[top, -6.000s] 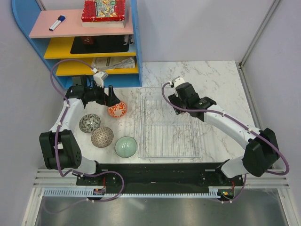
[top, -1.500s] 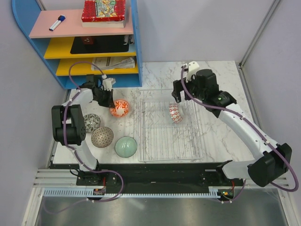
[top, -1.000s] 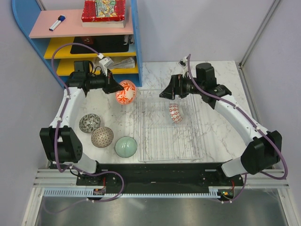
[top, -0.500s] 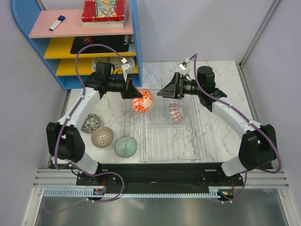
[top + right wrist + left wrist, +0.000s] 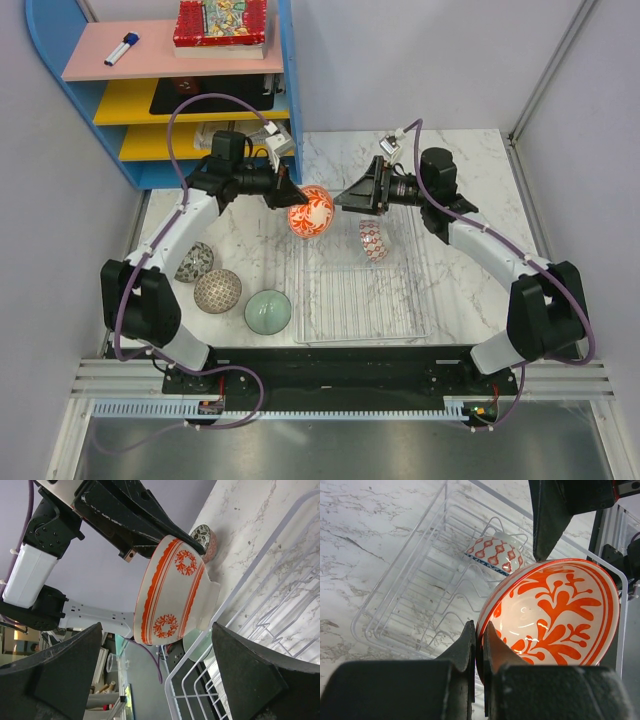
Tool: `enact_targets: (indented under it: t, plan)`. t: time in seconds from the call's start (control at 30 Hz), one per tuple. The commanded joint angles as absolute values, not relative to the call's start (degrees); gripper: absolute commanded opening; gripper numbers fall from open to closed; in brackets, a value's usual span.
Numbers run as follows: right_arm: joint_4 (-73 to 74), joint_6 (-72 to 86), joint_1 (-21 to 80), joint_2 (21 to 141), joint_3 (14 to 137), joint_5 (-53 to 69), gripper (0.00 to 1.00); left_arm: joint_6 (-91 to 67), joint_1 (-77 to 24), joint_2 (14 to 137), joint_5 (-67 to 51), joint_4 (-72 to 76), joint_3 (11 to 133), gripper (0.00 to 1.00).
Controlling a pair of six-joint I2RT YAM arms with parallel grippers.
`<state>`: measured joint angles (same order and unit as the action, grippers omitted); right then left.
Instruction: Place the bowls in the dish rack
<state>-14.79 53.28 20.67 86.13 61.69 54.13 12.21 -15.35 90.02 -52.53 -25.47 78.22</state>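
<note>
My left gripper (image 5: 288, 200) is shut on the rim of the orange-red floral bowl (image 5: 310, 212), holding it in the air over the back-left corner of the clear dish rack (image 5: 400, 310). In the left wrist view its fingers (image 5: 470, 645) pinch the bowl's edge (image 5: 555, 615). My right gripper (image 5: 345, 197) is open, pointing at that bowl from the right with its fingers spread wide on either side of it (image 5: 172, 597). A blue and red patterned bowl (image 5: 372, 240) stands on edge in the rack. The grey speckled (image 5: 193, 262), brown lattice (image 5: 217, 291) and pale green (image 5: 267, 311) bowls stand upright on the table to the left.
A blue shelf unit (image 5: 200, 100) with books and a marker stands at the back left, close behind the left arm. Grey wall panels close in the table on the right and left. The rack's raised rim (image 5: 367, 630) lies below the held bowl.
The left gripper lifted the orange-red bowl off the table and carried it right to the rack's corner. The right gripper swung left from the patterned bowl to face the held bowl, staying open.
</note>
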Motion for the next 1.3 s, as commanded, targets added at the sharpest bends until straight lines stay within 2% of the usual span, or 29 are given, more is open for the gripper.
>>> enact_targets:
  t: [0.0, 0.7, 0.93, 1.07, 1.27]
  plan:
    - [-20.12, 54.75, 20.57, 86.66, 60.30, 55.02, 0.98, 8.97, -16.52, 86.40, -52.82, -20.92, 78.93, 0.02]
    - [-27.25, 60.91, 22.32, 88.07, 58.80, 55.99, 0.98, 6.77, -18.28, 83.76, -50.71, -15.82, 75.76, 0.02]
    - [-27.33, 60.38, 23.55, 88.68, 58.45, 55.99, 0.94, 6.42, -18.46, 83.50, -50.28, -15.29, 75.85, 0.02]
    - [-27.33, 60.47, 23.82, 88.95, 58.45, 55.99, 0.90, 6.42, -18.46, 83.23, -50.01, -14.94, 75.41, 0.02]
    - [-28.91, 61.52, 23.91, 88.86, 57.66, 56.51, 0.75, 6.42, -18.46, 82.88, -49.66, -14.33, 74.88, 0.02]
